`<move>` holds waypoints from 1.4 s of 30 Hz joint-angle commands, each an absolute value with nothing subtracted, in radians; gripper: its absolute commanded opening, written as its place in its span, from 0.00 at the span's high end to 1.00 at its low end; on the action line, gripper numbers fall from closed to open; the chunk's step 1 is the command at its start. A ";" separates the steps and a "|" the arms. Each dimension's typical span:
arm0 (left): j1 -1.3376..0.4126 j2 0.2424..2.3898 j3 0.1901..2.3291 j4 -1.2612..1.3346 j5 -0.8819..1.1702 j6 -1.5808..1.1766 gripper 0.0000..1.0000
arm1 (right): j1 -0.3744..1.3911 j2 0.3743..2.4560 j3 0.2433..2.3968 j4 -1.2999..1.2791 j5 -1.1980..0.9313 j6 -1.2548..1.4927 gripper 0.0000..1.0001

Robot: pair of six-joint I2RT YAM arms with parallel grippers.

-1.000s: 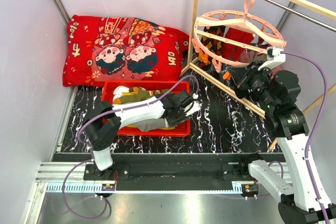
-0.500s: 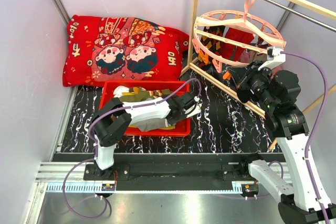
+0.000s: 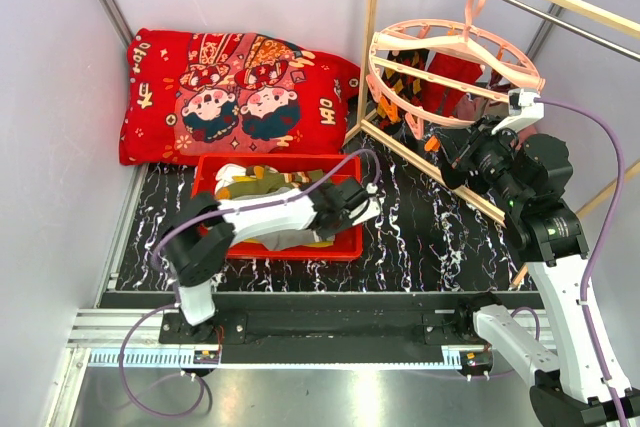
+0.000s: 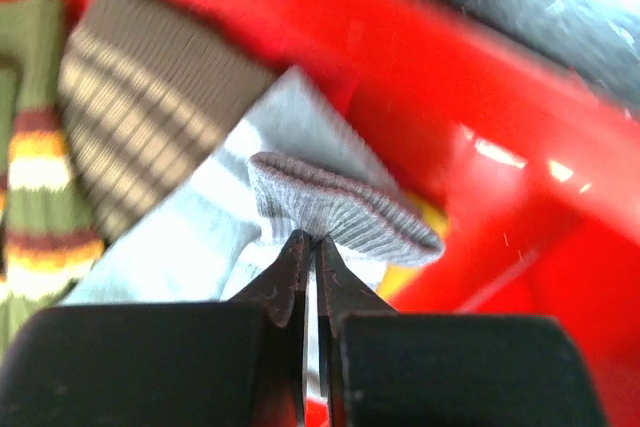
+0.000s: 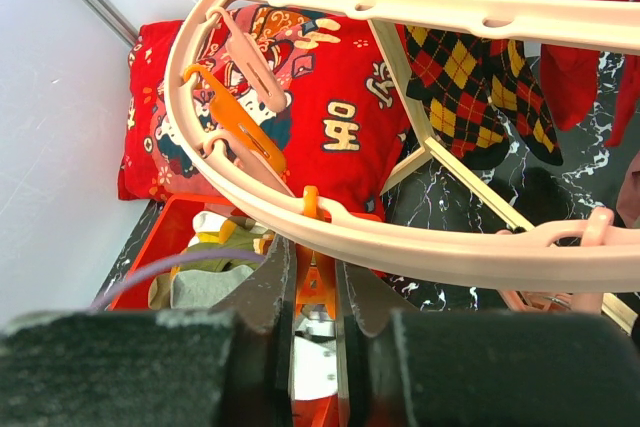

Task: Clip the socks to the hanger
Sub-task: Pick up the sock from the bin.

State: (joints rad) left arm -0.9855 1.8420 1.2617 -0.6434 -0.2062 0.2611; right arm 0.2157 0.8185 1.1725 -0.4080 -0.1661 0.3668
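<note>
In the left wrist view my left gripper (image 4: 312, 239) is shut on the ribbed cuff of a grey sock (image 4: 345, 205), low inside the red bin (image 4: 480, 97). A brown striped sock (image 4: 150, 117) and an olive striped one (image 4: 35, 177) lie beside it. From above, the left gripper (image 3: 335, 225) sits over the bin's right end. The pale-pink ring hanger (image 5: 440, 247) hangs at the right (image 3: 450, 67). My right gripper (image 5: 314, 257) is shut on an orange clip (image 5: 314, 282) dangling from its rim. An argyle sock (image 5: 470, 77) and a red sock (image 5: 590, 37) hang from the hanger.
A big red cartoon-print cushion (image 3: 230, 97) lies behind the red bin (image 3: 300, 250). Wooden rack poles (image 3: 372, 37) stand just left of the hanger and run diagonally under it. Grey walls close in both sides.
My left gripper has closed, pinching the grey sock's cuff in the bin, and the arm has shifted slightly. The right arm has not moved.
</note>
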 commanded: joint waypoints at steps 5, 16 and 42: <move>-0.933 1.504 1.152 -0.508 -0.124 0.193 1.00 | 0.218 0.815 1.190 -0.373 -0.149 0.351 0.92; -0.899 1.243 1.080 -0.310 -0.054 0.114 1.00 | 0.218 0.815 1.206 -0.374 -0.153 0.348 0.92; -0.911 1.242 1.276 -0.011 0.210 -0.156 1.00 | 0.218 0.810 1.232 -0.371 -0.172 0.345 0.92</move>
State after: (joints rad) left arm -0.9016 1.1828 1.1770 -0.1249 0.0982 -0.0666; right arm 0.2157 0.8154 1.1843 -0.4088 -0.1684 0.3553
